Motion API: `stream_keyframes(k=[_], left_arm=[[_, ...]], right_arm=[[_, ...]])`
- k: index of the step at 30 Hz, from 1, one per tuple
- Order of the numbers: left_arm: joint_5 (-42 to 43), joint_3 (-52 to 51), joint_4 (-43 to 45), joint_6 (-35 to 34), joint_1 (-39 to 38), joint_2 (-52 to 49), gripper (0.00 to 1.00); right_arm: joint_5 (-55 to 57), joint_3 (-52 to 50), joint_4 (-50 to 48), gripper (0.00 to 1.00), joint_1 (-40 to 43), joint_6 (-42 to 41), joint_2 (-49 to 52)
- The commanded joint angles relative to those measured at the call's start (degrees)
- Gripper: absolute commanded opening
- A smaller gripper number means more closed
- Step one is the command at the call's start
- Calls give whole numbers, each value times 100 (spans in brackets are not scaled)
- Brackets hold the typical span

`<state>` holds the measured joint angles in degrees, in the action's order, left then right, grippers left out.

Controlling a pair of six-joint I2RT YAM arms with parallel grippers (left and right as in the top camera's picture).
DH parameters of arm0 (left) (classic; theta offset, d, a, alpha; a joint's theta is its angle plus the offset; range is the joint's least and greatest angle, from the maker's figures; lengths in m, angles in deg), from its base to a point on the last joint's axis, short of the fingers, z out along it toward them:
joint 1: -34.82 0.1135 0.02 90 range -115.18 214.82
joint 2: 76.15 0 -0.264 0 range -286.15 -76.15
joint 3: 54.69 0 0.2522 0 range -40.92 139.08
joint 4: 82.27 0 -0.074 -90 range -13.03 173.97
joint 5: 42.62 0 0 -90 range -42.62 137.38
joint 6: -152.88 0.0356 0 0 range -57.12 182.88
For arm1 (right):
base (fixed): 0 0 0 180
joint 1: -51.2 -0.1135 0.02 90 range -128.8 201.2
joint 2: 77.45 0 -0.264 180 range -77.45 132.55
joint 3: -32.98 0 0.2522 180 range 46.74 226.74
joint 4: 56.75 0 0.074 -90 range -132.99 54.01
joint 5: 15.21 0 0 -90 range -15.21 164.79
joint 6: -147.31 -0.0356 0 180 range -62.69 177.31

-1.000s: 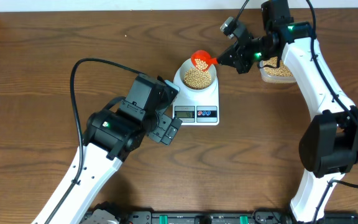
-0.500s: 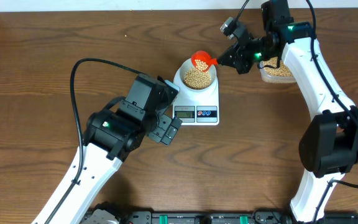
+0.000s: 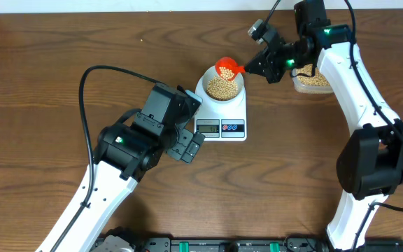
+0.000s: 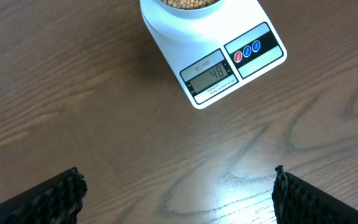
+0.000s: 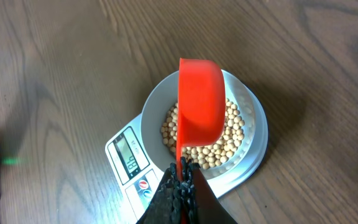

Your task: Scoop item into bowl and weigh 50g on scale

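step: topping up; the right gripper [image 5: 180, 182] pinches the handle of the red scoop [image 5: 200, 99], held over the bowl [image 3: 222, 88] on the scale [image 4: 216, 62]; the display [image 4: 211, 73] seems to read 48, just short
next move: my judgement: a slight tilt to drop only a few beans [image 5: 219, 146], then check the display
scoop axis: handle at the gripper, cup pointing over the bowl toward its far rim
left gripper: fingers [image 4: 51, 199] spread wide, holding nothing, near the scale's front
supply: clear tub [image 3: 310, 81] beside the right arm
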<state>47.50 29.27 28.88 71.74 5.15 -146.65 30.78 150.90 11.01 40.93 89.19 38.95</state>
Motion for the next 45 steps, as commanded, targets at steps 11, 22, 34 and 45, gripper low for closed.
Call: stream_keyframes(k=[11,22,34,45], left_arm=[[35,28,2,33,24,9,98],[35,28,2,33,24,9,98],[35,28,2,33,24,11,98],[37,28,2,33,24,11,98]], right_arm=[[-369,7,173,1,-22,332,-190],[-369,7,173,1,-33,330,-190],[-372,7,177,1,-33,323,-192],[-540,7,444,1,-33,828,-190]])
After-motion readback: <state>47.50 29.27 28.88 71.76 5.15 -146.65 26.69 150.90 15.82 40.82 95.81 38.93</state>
